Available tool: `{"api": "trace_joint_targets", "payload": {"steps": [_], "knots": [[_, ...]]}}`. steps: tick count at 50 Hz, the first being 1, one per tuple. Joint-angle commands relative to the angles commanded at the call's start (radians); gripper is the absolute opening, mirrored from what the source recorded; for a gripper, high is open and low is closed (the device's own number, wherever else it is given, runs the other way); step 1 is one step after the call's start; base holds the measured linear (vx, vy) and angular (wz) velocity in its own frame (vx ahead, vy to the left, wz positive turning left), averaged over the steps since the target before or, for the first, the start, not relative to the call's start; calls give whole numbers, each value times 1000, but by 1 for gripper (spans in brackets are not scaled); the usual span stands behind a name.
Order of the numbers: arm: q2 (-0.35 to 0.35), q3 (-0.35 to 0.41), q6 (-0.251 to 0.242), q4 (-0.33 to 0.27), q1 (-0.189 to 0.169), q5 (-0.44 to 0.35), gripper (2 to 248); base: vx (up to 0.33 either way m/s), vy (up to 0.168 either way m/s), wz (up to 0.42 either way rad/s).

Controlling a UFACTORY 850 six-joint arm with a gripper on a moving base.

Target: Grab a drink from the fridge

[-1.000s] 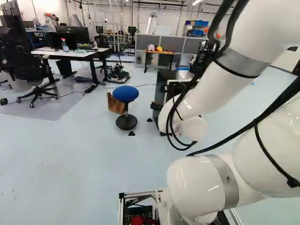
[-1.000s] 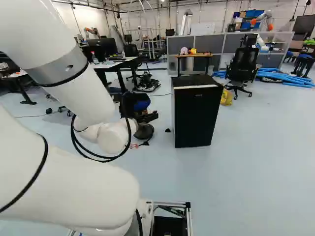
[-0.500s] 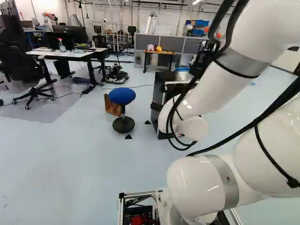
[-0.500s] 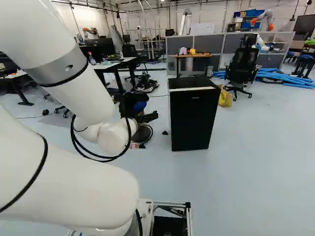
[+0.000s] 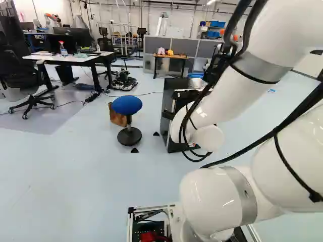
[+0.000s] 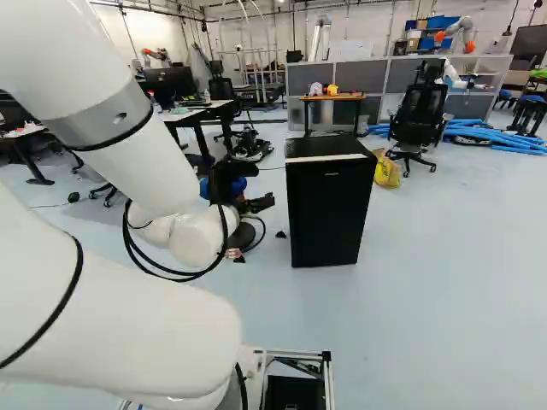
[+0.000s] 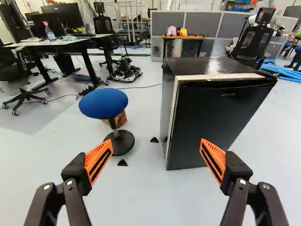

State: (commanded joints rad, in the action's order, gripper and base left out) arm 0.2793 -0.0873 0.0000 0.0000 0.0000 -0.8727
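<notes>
The base has moved nearer the small black fridge, ahead and right of a blue stool; its door looks closed, no drink visible. The gripper is spread wide, empty; the door probably needs opening next, after further approach

Pale floor, black fridge standing upright, blue-seated stool alongside — two small dark triangles near both, yellow bag beyond fridge.
</notes>
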Motion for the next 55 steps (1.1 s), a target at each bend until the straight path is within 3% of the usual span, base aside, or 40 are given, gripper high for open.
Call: {"api": "trace_joint_targets", "payload": {"steps": [55], "knots": [[0,0,0,0,0,0,247,76,-96,6]]}}
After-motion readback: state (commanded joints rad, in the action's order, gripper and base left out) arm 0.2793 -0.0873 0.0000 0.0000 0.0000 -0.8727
